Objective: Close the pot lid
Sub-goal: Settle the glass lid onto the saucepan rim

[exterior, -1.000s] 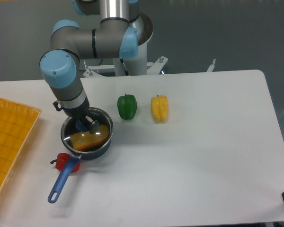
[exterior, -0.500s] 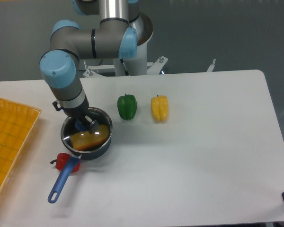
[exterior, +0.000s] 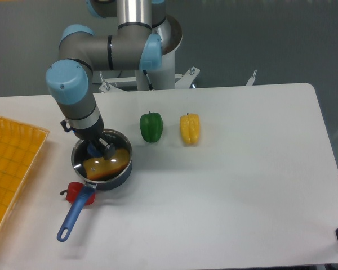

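Gripper [exterior: 99, 148] sits directly over the pot [exterior: 101, 165], low enough that its tip overlaps the glass of the lid [exterior: 104, 162] from my camera's angle. I read the lid as lying on or just above the pot's rim, roughly centred, with its metal edge following the pot's circle and something orange showing through the glass. The knob is hidden under the gripper, so I cannot tell whether the fingers are closed on it or already spread.

What the next move turns on, as I judge it, is that lid and pot share one vertical line with the gripper: nothing sideways is needed, only release and a straight lift. The pot's long axis runs along its blue handle [exterior: 73, 214], which points toward the near-left corner of the desk [exterior: 231, 191], away from the arm.

No brand, label or writing is legible anywhere in this view.
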